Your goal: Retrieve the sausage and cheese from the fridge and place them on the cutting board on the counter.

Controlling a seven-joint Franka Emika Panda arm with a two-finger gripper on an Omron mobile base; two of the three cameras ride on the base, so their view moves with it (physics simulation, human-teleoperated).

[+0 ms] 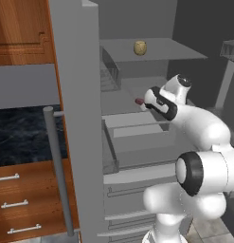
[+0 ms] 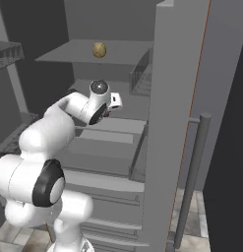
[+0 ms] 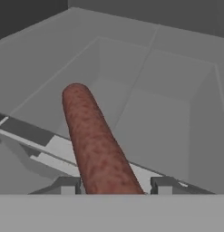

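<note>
The white arm rises from the base, bends at the elbow and stretches forward into the open fridge (image 1: 80,118), its wrist level with the middle shelf. In the left base view the gripper (image 1: 143,102) sits right of centre, pointing toward nine o'clock; in the right base view the hand (image 2: 112,104) points toward three o'clock.

In the hand view the sausage (image 3: 97,145) runs from the bottom centre up toward eleven o'clock, its near end lying between the two grey fingertips (image 3: 68,185). The jaws are clamped on the sausage, one tip at each side of it. From the left base camera only its reddish-brown end (image 1: 139,101) pokes out past the hand, and whether it touches the shelf below is hard to judge.

The cheese (image 1: 140,47) sits on the upper shelf, toward twelve o'clock from the gripper and well apart from it. The counter (image 1: 23,133) lies at nine o'clock in the left base view, beyond the open fridge door.
</note>
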